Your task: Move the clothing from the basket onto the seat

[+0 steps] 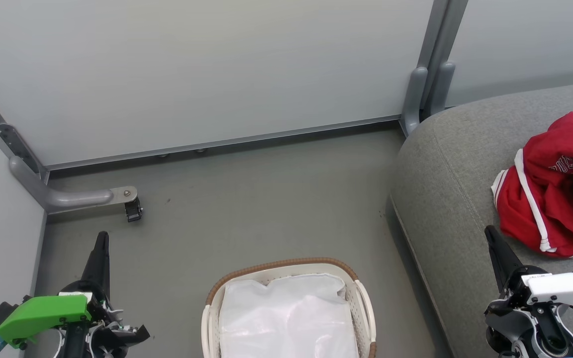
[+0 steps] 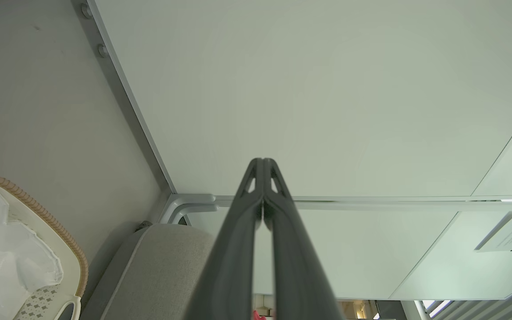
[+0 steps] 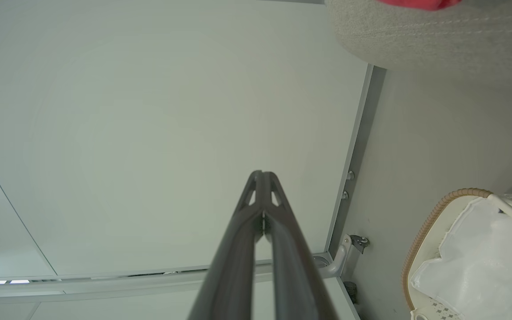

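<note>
1. On the seat point(image 1: 445, 199), well in from its rounded edge, the clothing point(image 1: 555, 199) lies heaped; the left gripper point(image 1: 101, 243) and right gripper point(image 1: 491, 236) point roughly level, flanking the basket point(image 1: 276, 265).
2. Left wrist: the fingers point(image 2: 238, 231) are pressed together at the tips.
3. Right wrist: the fingers point(image 3: 238, 240) likewise meet.

Clothing point(image 1: 555, 189) on seat point(image 1: 445, 189), right of basket point(image 1: 286, 266)

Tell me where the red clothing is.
In the head view the red clothing lies bunched on the grey seat at the right, just beyond the right gripper; the basket stands on the floor to its left.
</note>
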